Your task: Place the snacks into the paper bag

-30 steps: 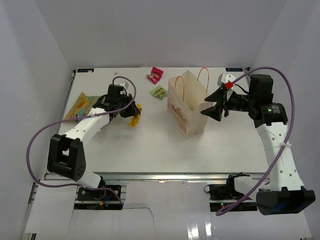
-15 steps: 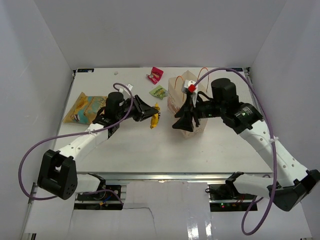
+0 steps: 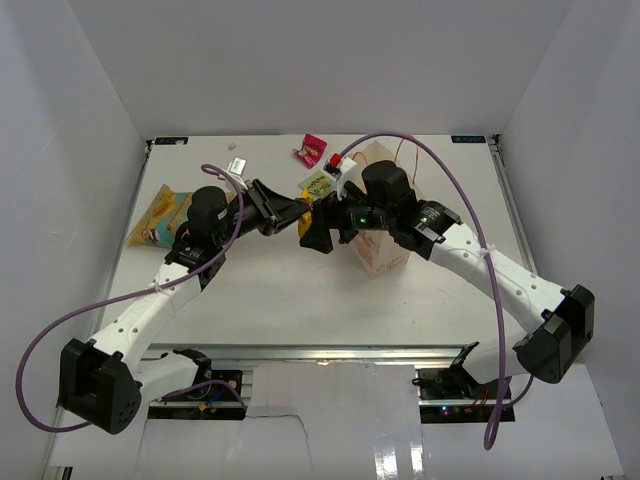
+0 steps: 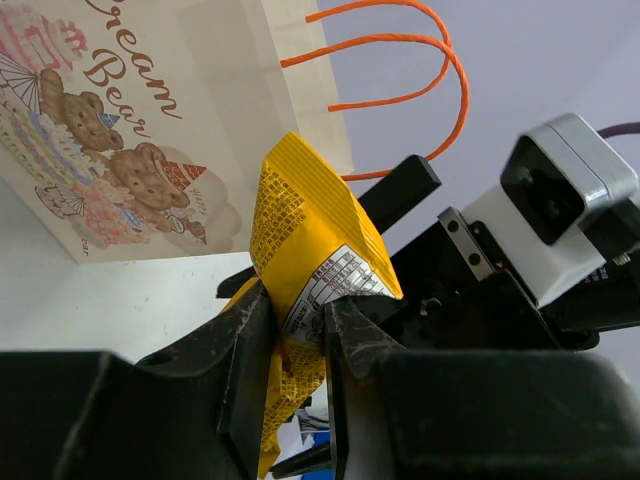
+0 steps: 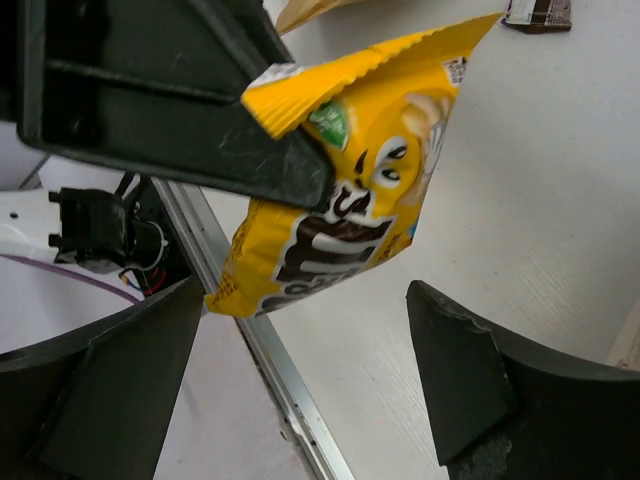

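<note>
Yellow packet [image 4: 305, 225], clenched in left claw [image 4: 292, 325], now reaches released right claw [image 5: 300, 360].

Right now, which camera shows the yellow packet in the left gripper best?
Right wrist: the yellow packet hangs face-on, nearly whole. Left wrist shows only its back, pinched in the left gripper. Top view gives a small yellow sliver.
</note>
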Action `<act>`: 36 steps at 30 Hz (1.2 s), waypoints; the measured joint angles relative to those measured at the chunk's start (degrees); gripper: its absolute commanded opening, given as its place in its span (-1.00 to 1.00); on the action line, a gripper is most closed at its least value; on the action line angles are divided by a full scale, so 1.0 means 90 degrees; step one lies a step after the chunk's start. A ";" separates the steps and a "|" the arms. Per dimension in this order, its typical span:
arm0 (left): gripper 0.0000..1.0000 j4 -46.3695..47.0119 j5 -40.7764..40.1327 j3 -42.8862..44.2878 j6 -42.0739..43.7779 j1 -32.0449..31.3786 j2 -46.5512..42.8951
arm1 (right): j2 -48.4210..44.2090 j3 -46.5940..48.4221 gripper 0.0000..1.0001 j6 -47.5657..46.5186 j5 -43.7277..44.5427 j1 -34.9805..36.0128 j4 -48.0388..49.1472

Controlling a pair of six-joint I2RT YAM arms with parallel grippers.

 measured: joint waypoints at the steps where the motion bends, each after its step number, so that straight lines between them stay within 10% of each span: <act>1: -0.29 0.0029 -0.0010 -0.0032 -0.0024 0.0000 -0.0034 | 0.0068 0.0000 0.75 0.0095 0.0083 0.0024 0.0095; 6: -0.28 0.0032 -0.0112 -0.0199 -0.0124 0.0002 -0.0177 | 0.0386 0.0002 0.54 0.0520 0.0362 0.0090 0.0471; 14: -0.13 0.0100 -0.0250 -0.0330 -0.0206 0.0002 -0.0321 | 0.0447 0.0002 -0.42 0.0690 0.0350 0.0160 0.0765; 20: 0.78 0.0119 -0.0335 -0.0335 -0.0172 0.0024 -0.0413 | 0.0401 -0.0034 -0.55 0.0379 0.0311 0.0158 0.0765; 36: 0.86 -0.2633 -0.1766 0.1741 0.1938 0.0981 -0.0214 | -0.1149 0.0559 -0.63 -0.2103 0.0508 -0.0342 0.0770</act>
